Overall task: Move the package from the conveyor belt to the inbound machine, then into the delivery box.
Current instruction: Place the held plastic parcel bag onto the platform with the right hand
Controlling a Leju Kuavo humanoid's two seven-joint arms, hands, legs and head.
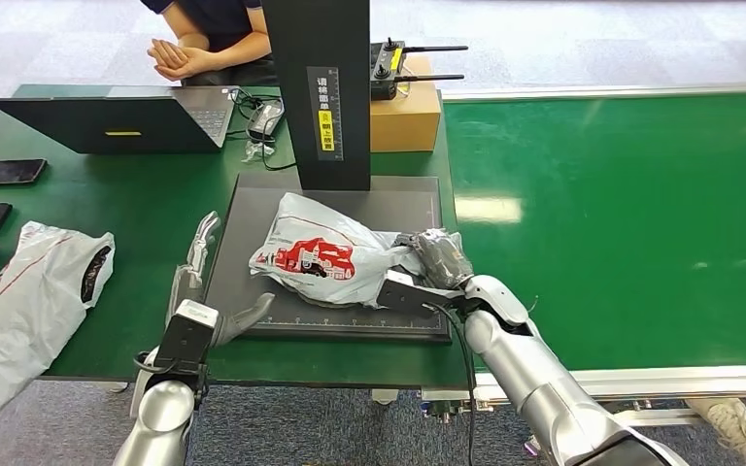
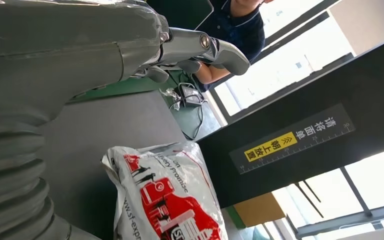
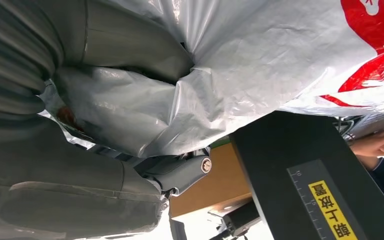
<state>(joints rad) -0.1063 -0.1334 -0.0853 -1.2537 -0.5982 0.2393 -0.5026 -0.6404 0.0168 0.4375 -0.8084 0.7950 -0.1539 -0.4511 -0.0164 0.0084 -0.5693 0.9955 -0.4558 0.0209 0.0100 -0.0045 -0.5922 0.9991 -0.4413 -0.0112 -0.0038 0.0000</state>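
A white plastic package (image 1: 325,252) with red print lies on the dark platform of the inbound machine (image 1: 253,209), below its black post (image 1: 328,87). My right hand (image 1: 434,262) grips the package's right end; in the right wrist view the crumpled plastic (image 3: 220,85) is bunched between thumb and fingers. My left hand (image 1: 202,282) rests at the platform's left edge, fingers spread and holding nothing, apart from the package (image 2: 165,200). The green conveyor belt (image 1: 622,214) lies to the right.
A second white bag (image 1: 29,301) lies on the green table at far left. A laptop (image 1: 117,121), a phone (image 1: 5,172) and a cardboard box (image 1: 406,112) with a controller stand at the back. A person sits behind the table, hands (image 1: 177,58) clasped.
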